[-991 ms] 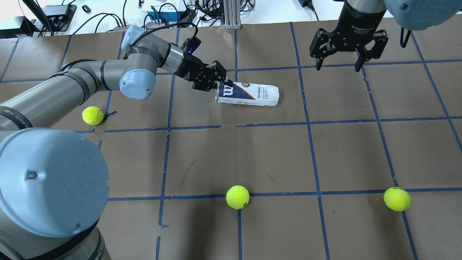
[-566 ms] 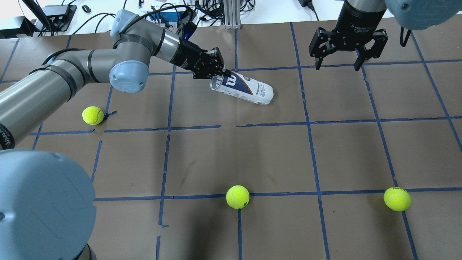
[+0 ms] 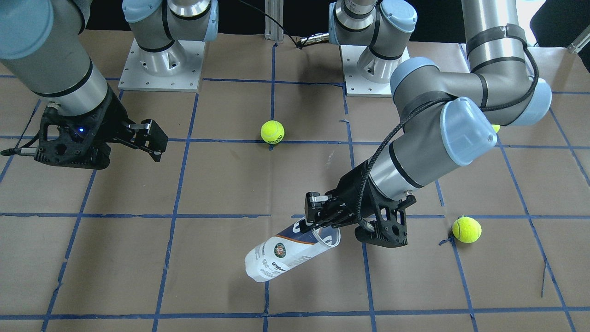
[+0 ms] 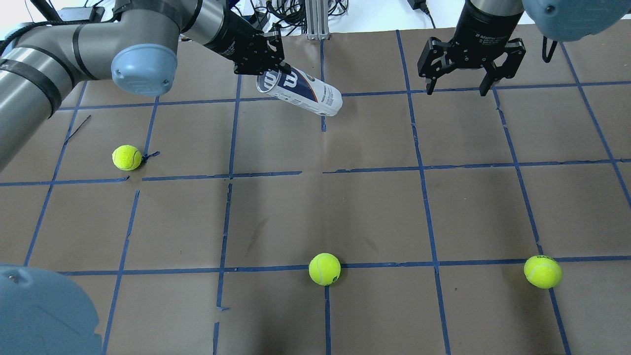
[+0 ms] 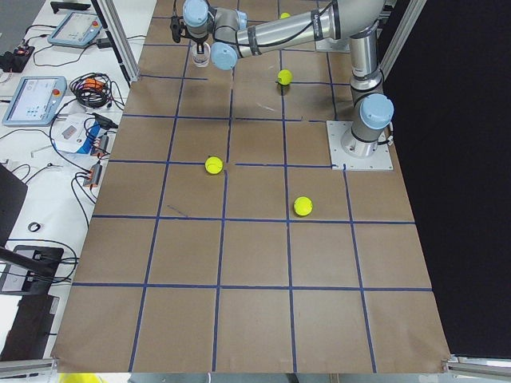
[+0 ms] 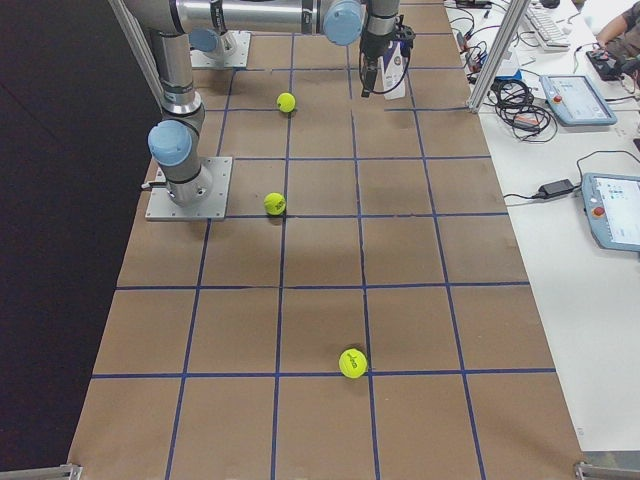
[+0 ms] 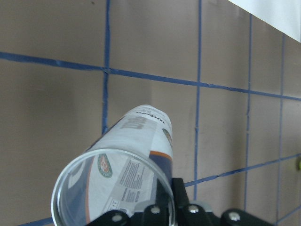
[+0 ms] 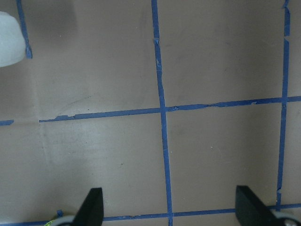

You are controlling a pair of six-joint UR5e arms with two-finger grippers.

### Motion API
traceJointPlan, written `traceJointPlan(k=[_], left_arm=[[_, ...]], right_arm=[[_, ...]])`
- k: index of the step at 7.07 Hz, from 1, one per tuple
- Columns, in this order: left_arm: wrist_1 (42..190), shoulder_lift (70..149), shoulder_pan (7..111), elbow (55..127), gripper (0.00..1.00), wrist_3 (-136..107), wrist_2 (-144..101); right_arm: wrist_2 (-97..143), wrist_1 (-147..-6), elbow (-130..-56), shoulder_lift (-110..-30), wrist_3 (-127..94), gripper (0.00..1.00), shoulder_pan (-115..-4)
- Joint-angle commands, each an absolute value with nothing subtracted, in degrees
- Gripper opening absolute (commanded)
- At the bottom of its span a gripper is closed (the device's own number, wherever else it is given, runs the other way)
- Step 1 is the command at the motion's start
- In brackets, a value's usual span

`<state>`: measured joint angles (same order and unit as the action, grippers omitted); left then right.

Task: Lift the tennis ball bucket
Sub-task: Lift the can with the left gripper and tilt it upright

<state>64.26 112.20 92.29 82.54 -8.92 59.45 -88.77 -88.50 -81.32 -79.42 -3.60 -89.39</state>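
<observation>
The tennis ball bucket (image 4: 301, 92) is a clear can with a white-and-navy "W" label. My left gripper (image 4: 270, 69) is shut on the rim of its open end and holds it above the brown table, tilted with the closed white end lower. It also shows in the front view (image 3: 283, 253), where the left gripper (image 3: 317, 222) pinches the rim, and in the left wrist view (image 7: 124, 165). My right gripper (image 4: 457, 91) is open and empty, hovering to the right of the can. The right wrist view shows its spread fingertips (image 8: 92, 207) over bare table.
Three yellow-green tennis balls lie on the table: one at the left (image 4: 126, 157), one at the near middle (image 4: 324, 269), one at the near right (image 4: 543, 271). Blue tape lines (image 4: 422, 169) grid the table. Cables and boxes (image 4: 224, 17) lie beyond the far edge.
My left arm has risen, taking the can off the table by its rim. The can has gone from lying flat to hanging tilted. The right gripper barely moved.
</observation>
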Motion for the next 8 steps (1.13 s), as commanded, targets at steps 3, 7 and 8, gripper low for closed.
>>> traceJointPlan(k=[3,7,8], left_arm=[[70.75,114.42,102.37,74.97,0.0,10.42,93.2],[73.11,117.77,105.38,75.14,0.19,10.99,98.79],[73.12,117.95,105.38,74.97,0.63,10.9,98.79]], right_arm=[[-88.68,-88.42,-81.39,-79.37,-3.6,1.0,-89.39],[-88.68,-87.8,-81.48,-79.37,-3.52,1.0,-89.38],[-88.68,-87.89,-81.47,-79.37,-3.43,1.0,-89.38]])
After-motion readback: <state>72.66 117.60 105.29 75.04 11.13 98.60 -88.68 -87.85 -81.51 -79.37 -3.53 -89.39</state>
